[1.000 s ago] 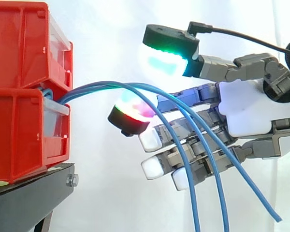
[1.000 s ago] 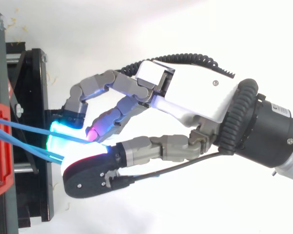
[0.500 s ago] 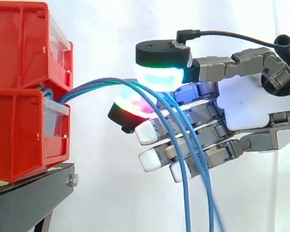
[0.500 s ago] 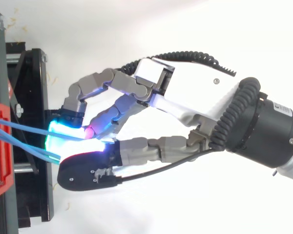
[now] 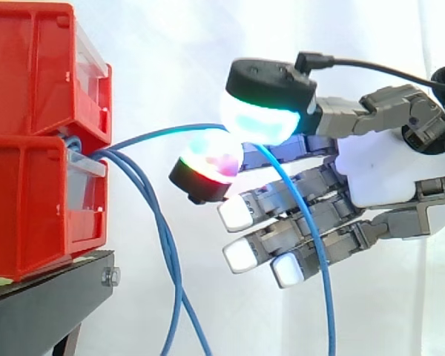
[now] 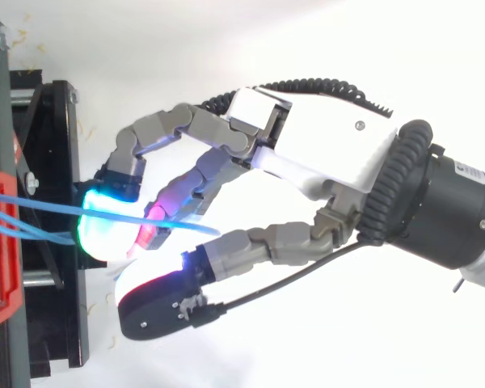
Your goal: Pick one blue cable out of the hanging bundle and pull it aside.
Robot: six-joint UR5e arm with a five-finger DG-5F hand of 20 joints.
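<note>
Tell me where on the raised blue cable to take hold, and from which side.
Grip the raised blue cable near the top of its arch, out from the red bins, coming from the open side away from them and pinching it from above and below. There it stands apart from the two hanging cables. It appears to lie over one fingertip, not pinched.
</note>
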